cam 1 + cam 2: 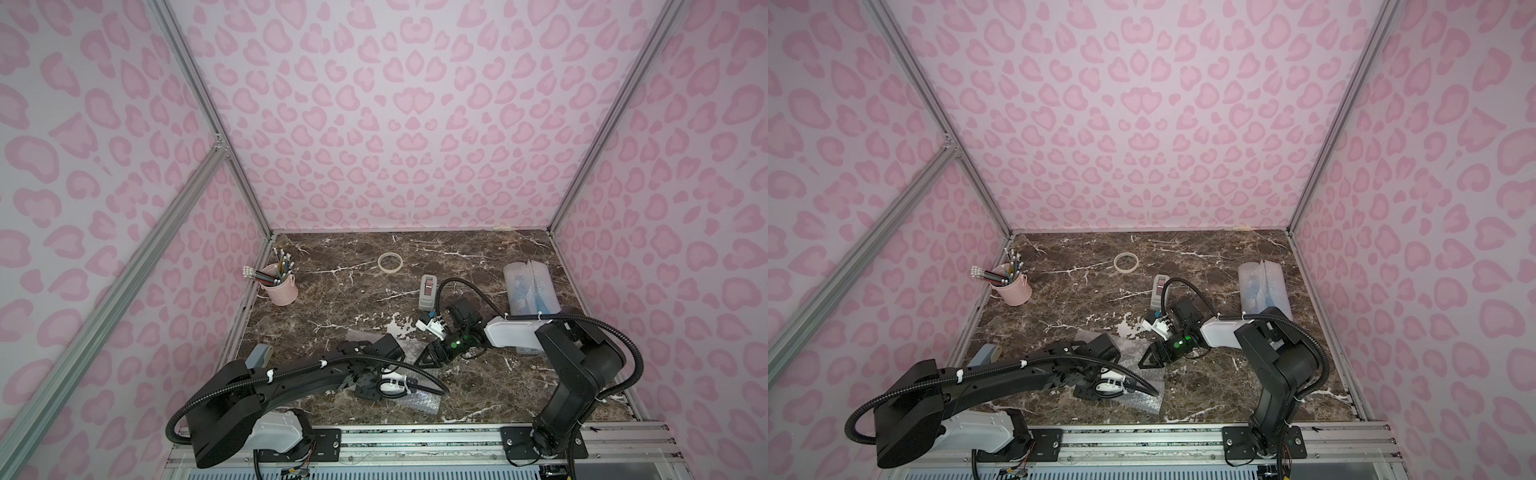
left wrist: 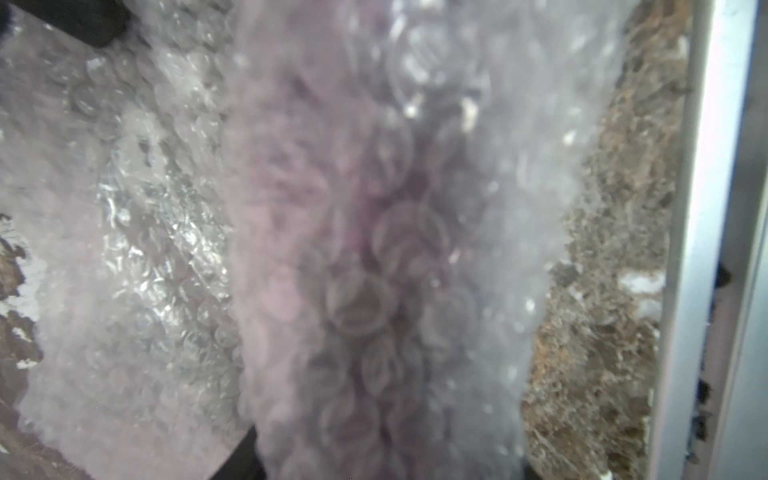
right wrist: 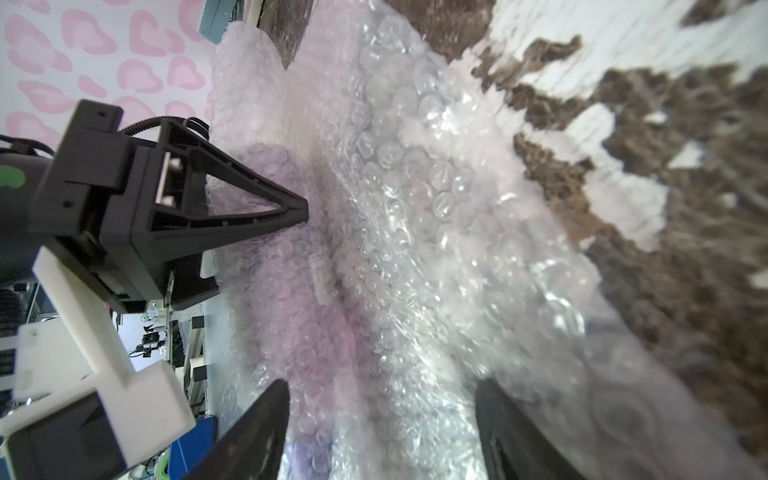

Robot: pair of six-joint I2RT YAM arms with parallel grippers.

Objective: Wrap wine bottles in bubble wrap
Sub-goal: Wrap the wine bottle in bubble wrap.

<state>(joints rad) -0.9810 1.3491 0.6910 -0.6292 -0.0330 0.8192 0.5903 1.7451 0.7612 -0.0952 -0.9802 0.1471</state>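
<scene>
The clear bumpy bubble wrap sheet, nearer the robot than the pink pencil cup, looks partly rolled over the dark purple glass bottle. The right gripper straddles it, jaws apart; the left gripper's closure is unclear. Next: another snug turn.

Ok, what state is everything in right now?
Clear bubble wrap sheet: partly rolled up.
Dark purple glass bottle: lying inside that roll.
Far bubble wrap bundle: rolled, blue glass inside.
Pale ring-shaped tape roll: lying flat.
Pink pencil cup: upright.
Left gripper: closure unclear.
Right gripper: open, astride it.
</scene>
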